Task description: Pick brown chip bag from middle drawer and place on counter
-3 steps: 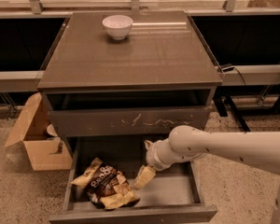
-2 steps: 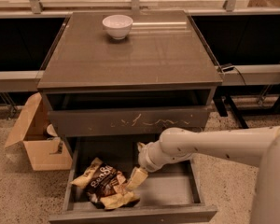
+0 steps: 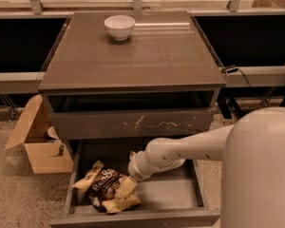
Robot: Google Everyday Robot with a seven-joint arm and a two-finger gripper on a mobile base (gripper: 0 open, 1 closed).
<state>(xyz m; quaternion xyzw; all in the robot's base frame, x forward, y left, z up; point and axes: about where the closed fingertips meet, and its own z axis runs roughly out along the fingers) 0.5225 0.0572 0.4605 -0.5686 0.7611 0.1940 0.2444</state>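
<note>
Reaching in from the right edge of the view, one white arm [image 3: 180, 151] slants down into the open drawer [image 3: 175, 196], the lower of the two drawers in sight. Its gripper [image 3: 126, 188] sits low over the drawer's floor, left of the middle and close to the front edge, just above the right end of the bag [image 3: 102, 180]. The gripper is open, not holding the bag. One bag lies there, crumpled, by the front left corner of the drawer, dark brown in the middle with pale tan ends. Above it, one scratched drawer [image 3: 133, 124] stands slightly out under the counter [image 3: 147, 61]. One white bowl [image 3: 119, 26] stands near the counter's back edge, left of the middle. One cardboard box [image 3: 40, 144] stands open on the ground, left of the cabinet
</note>
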